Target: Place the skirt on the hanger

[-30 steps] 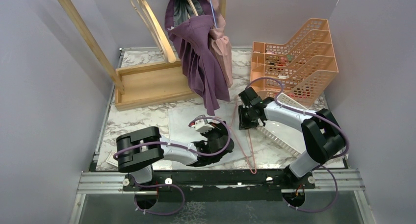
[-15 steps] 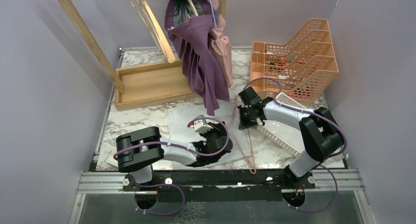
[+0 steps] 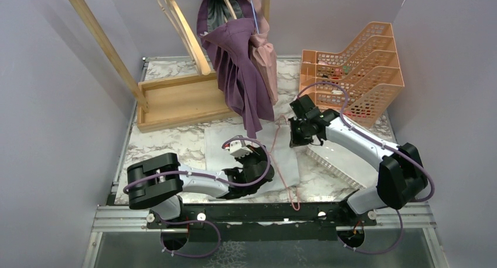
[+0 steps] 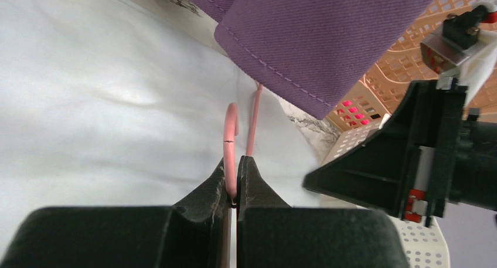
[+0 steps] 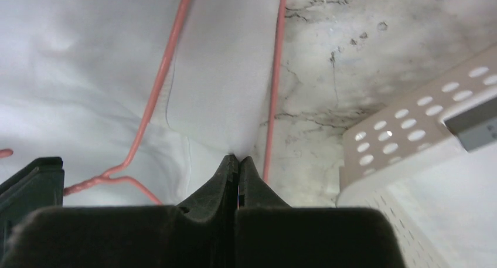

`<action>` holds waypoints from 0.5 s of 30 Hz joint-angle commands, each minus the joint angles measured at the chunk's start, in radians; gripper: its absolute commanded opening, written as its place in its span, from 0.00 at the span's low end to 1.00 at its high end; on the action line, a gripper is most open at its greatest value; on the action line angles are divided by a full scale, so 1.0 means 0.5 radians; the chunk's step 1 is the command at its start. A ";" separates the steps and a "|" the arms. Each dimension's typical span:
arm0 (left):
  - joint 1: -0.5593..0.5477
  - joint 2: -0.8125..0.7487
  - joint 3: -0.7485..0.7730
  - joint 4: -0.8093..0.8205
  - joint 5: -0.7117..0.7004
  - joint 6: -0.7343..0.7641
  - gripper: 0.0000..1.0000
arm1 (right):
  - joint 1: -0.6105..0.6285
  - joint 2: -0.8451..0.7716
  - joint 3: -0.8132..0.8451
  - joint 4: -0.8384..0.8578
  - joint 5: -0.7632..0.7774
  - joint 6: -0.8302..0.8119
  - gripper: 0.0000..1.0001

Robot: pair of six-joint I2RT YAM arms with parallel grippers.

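The pale grey skirt [image 3: 225, 138] lies flat on the table's middle; it also shows in the left wrist view [image 4: 88, 104] and the right wrist view [image 5: 88, 57]. A pink wire hanger [image 3: 275, 156] lies across its right part. My left gripper [image 3: 259, 165] is shut on the hanger's hook [image 4: 231, 139], its jaws [image 4: 235, 162] pinching the wire. My right gripper [image 3: 293, 131] is shut on the skirt's right edge, a fold of cloth pinched at its tips [image 5: 237, 159]. The hanger's wire [image 5: 161, 86] runs on both sides of that fold.
A wooden rack [image 3: 176, 98] stands at the back left. A purple garment [image 3: 240, 74] and a pink one hang from it over the skirt's far edge. An orange tiered basket [image 3: 357, 63] stands back right, and a white perforated tray [image 3: 331, 162] lies below it.
My right gripper has moved up with the skirt's edge. My left gripper and the hanger have shifted slightly left; the hanger's lower end swung left.
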 commanded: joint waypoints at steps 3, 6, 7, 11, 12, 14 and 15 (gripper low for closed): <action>0.010 -0.061 0.082 -0.632 0.087 0.008 0.00 | 0.001 -0.088 0.051 -0.280 0.182 0.054 0.01; 0.012 -0.137 0.048 -0.693 0.086 -0.024 0.00 | 0.001 -0.109 0.011 -0.218 0.115 0.036 0.01; 0.016 -0.167 0.024 -0.653 0.092 0.013 0.00 | 0.001 -0.116 -0.027 -0.148 0.017 -0.003 0.01; 0.073 -0.294 -0.100 -0.273 0.282 0.343 0.00 | 0.001 -0.036 -0.063 -0.022 -0.371 -0.036 0.04; 0.086 -0.311 -0.122 -0.222 0.348 0.349 0.00 | 0.000 -0.008 -0.069 0.008 -0.422 -0.018 0.09; 0.098 -0.317 -0.153 -0.171 0.451 0.296 0.00 | 0.000 0.035 -0.097 0.084 -0.482 0.015 0.15; 0.101 -0.301 -0.160 -0.153 0.474 0.271 0.00 | 0.001 0.056 -0.111 0.117 -0.510 0.033 0.15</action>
